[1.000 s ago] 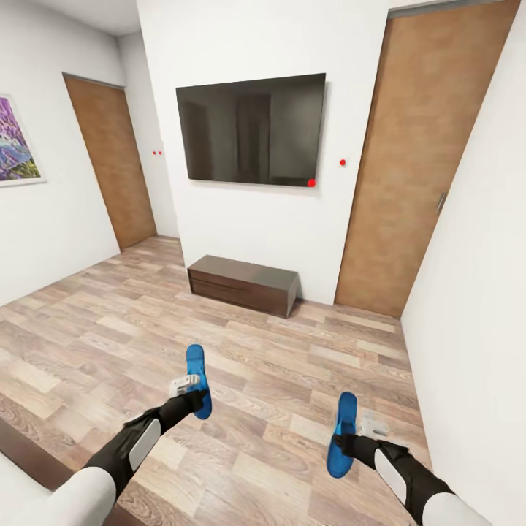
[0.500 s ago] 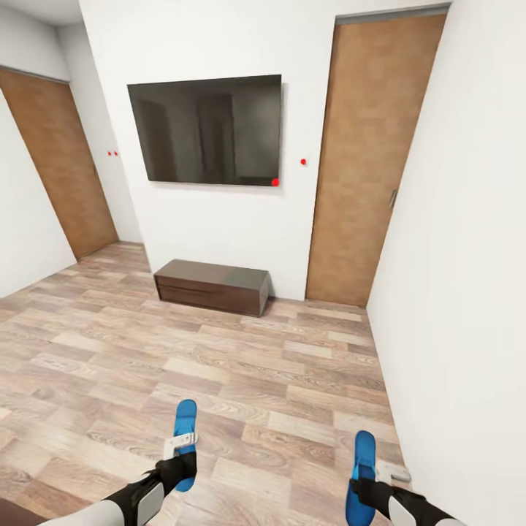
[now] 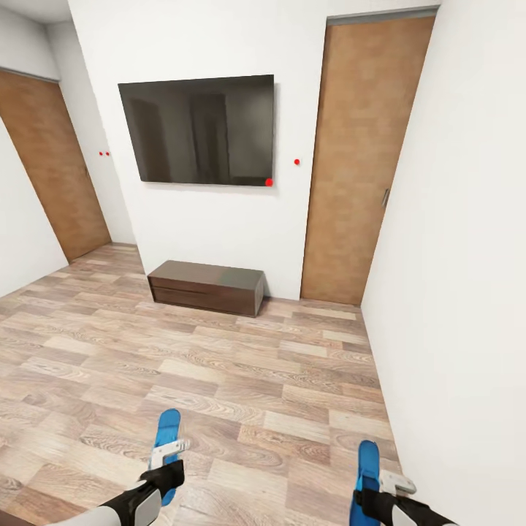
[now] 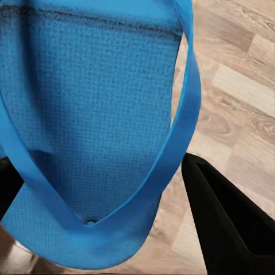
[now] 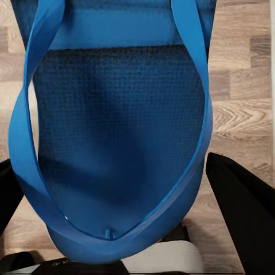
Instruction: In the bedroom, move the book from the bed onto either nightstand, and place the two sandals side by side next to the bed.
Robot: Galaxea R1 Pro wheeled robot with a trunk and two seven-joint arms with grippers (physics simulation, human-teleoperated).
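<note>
Each hand carries one bright blue sandal above the wood-plank floor. My left gripper [image 3: 165, 471] is shut on the left sandal [image 3: 167, 432], whose sole and strap sit between the black fingers [image 4: 226, 226] in the left wrist view. At the lower right, my right gripper [image 3: 370, 498] is shut on the other sandal [image 3: 367, 462]. Its sole [image 5: 114, 132] lies between the dark fingers [image 5: 243, 215] in the right wrist view. The book, the bed and the nightstands are out of view.
A low dark-brown cabinet [image 3: 206, 286] stands against the far white wall under a black wall screen [image 3: 197, 130]. One wooden door [image 3: 351, 168] is to its right and another [image 3: 36, 161] at the left. A white wall [image 3: 460, 292] runs close along my right.
The whole picture has shifted left as the camera turned and moved. Both arms sit lower in the picture, each still holding its sandal. The dark edge at the lower left has almost left the view.
</note>
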